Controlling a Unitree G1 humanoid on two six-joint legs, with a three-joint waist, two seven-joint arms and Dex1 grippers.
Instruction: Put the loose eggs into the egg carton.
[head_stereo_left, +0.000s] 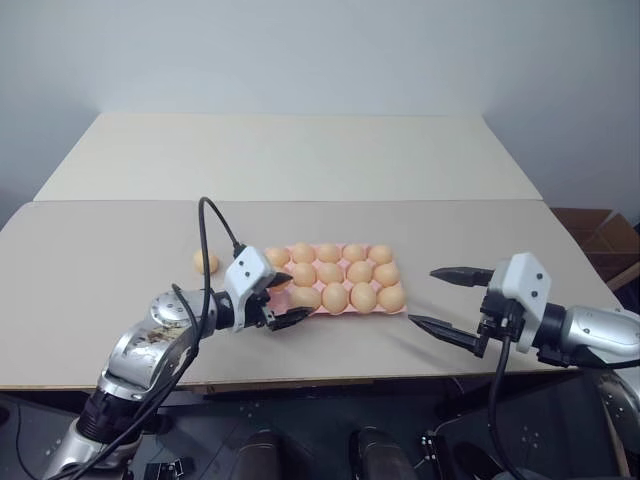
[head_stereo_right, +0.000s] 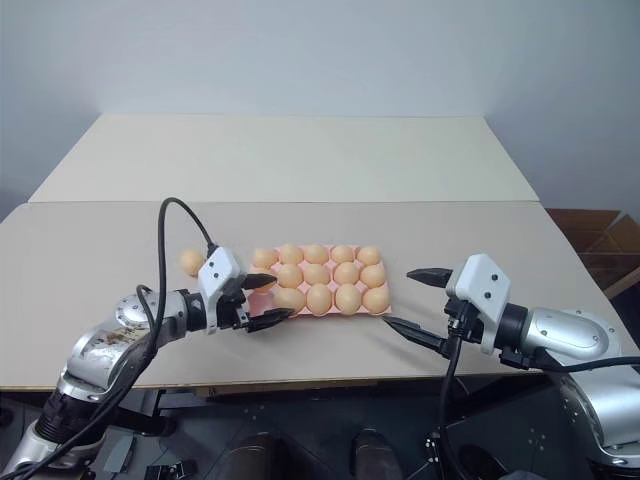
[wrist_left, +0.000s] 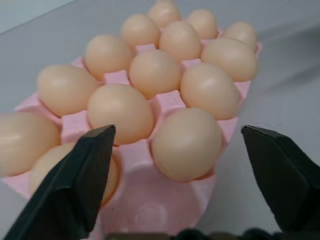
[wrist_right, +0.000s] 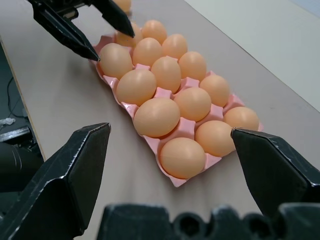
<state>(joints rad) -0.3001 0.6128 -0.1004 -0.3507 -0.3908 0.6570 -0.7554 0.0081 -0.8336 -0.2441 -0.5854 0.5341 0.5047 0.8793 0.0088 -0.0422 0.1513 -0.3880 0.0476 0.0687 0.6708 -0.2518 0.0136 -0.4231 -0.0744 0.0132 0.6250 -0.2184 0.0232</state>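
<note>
The pink egg carton (head_stereo_left: 300, 311) lies at the middle of the table, nearly full of pale orange eggs. Its cup at the front left corner (wrist_left: 147, 212) is empty. One loose egg (head_stereo_left: 205, 262) rests on the table to the left of the carton. My left gripper (head_stereo_left: 291, 299) is open at the carton's left end, its fingers astride that corner and holding nothing. Right of the carton my right gripper (head_stereo_left: 425, 297) hovers open and empty, pointing at it, a short gap away.
The tan table (head_stereo_left: 100, 330) has its front edge close below both grippers. A lighter tabletop (head_stereo_left: 300, 155) adjoins it at the back. Cardboard boxes (head_stereo_left: 600, 235) stand past the right edge. A black cable (head_stereo_left: 212, 225) arches over my left wrist.
</note>
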